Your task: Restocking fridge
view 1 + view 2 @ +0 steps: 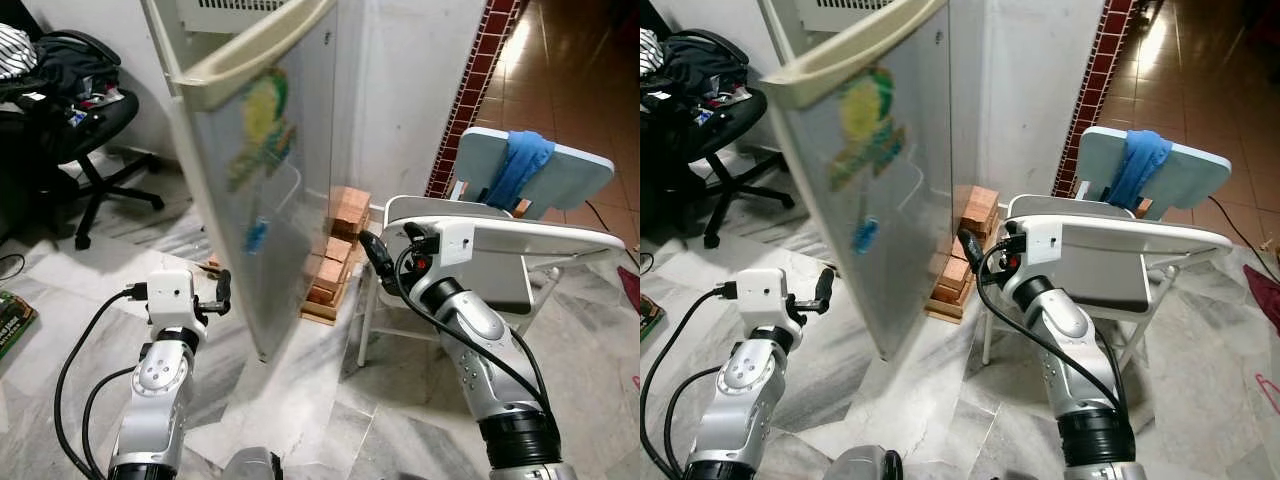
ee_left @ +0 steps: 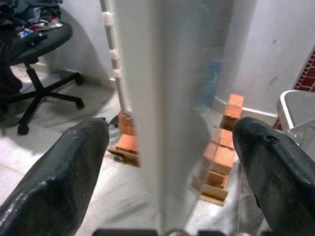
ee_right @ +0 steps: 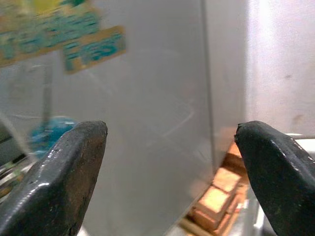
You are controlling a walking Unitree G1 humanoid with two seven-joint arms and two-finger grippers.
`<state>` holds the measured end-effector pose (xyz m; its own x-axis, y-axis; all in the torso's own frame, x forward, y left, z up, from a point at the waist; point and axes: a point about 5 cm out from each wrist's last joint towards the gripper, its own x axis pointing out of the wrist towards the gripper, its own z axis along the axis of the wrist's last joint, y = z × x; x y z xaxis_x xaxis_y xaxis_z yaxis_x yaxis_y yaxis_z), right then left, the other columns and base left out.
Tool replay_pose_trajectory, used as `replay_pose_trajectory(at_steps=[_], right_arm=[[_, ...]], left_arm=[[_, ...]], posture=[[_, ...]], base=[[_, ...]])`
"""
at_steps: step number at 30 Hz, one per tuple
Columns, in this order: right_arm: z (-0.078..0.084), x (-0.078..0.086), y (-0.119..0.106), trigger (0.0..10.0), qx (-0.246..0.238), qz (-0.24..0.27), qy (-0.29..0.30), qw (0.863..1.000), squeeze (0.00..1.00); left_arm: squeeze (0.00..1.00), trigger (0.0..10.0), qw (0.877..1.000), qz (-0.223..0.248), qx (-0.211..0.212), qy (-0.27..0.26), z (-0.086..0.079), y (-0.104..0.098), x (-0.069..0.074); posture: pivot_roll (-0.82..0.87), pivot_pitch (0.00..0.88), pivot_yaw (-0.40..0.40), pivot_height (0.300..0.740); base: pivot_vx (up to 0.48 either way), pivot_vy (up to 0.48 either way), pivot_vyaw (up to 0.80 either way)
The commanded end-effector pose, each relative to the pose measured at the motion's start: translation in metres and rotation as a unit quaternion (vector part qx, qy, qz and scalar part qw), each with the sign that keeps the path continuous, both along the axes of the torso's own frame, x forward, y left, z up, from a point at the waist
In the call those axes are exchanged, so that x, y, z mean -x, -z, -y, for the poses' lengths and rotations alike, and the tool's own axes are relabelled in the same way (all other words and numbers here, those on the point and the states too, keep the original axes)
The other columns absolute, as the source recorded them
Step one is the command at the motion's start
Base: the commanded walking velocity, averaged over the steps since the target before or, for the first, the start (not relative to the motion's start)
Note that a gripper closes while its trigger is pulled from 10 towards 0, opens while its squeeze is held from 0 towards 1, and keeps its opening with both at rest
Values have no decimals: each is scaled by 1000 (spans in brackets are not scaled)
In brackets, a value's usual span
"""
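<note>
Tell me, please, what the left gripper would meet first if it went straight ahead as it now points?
Most likely the free edge of the open fridge door, centred between the open fingers of the left gripper; depth is uncertain.

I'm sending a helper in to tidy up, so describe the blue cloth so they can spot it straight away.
Start at the open fridge door, then look to the robot's right, past the white folding chair beside its right gripper. Behind it stands a pale blue board, and the blue cloth hangs draped over its top edge, the only bright blue fabric there.
</note>
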<state>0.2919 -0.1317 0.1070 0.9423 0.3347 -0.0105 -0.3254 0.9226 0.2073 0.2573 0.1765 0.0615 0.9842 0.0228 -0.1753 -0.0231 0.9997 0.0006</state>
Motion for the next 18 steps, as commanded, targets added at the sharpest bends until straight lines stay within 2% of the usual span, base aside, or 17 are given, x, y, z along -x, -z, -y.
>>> replay_pose_trajectory(at_steps=[1, 2, 3, 5, 6, 7, 10, 12, 15, 17, 18], right_arm=[[1, 1, 2, 10000, -5, 5, 25, 1000, 0], [-2, 4, 6, 10000, 4, -6, 28, 1000, 0], [-7, 10, 6, 10000, 11, 7, -11, 1000, 0], [-9, 15, 7, 10000, -4, 6, -24, 1000, 0], [-5, 17, 9, 10000, -10, -3, 0, 1000, 0], [-5, 17, 9, 10000, -10, -3, 0, 1000, 0], [2, 20, 7, 10000, 6, 13, 26, 1000, 0], [12, 21, 5, 10000, 26, 21, 54, 998, 0], [16, 23, 5, 10000, 40, 23, 56, 997, 0], [18, 26, 6, 10000, 8, 9, 47, 999, 0], [19, 29, 6, 10000, 9, 5, 42, 999, 0]], left_arm=[[0, 10000, 1000, -4, 2, -9, -4, 1, -1], [0, 10000, 1000, -3, 3, -19, -6, 0, -2], [0, 10000, 1000, -2, 3, -22, -6, -2, -3], [0, 10000, 1000, 0, 5, -21, -4, -3, -5], [0, 10000, 1000, 0, 9, -14, 0, -3, -4], [0, 10000, 1000, 0, 9, -14, 0, -3, -4], [0, 10000, 1000, -3, 8, -7, 1, -1, -1], [0, 10000, 1000, 0, 4, -3, 0, -3, 0], [0, 10000, 1000, 8, 1, 9, 1, -6, -1], [0, 10000, 999, 8, 26, 38, 7, -7, 1], [0, 10000, 999, 10, 22, 49, 10, -7, 1]], posture=[[53, 19, 24, 740], [56, 28, 23, 740], [57, 39, 21, 740], [56, 41, 24, 740], [51, 49, 26, 740], [51, 49, 26, 740], [46, 57, 33, 740], [46, 58, 37, 740], [45, 59, 47, 740], [33, 58, 62, 740], [32, 57, 65, 740]], base=[[0, 0, 0], [0, 0, 0], [0, 0, 0], [0, 300, 0], [0, 480, 0], [0, 480, 0], [0, 480, 0], [0, 480, 0], [0, 480, 0], [0, 480, 0], [0, 480, 0]])
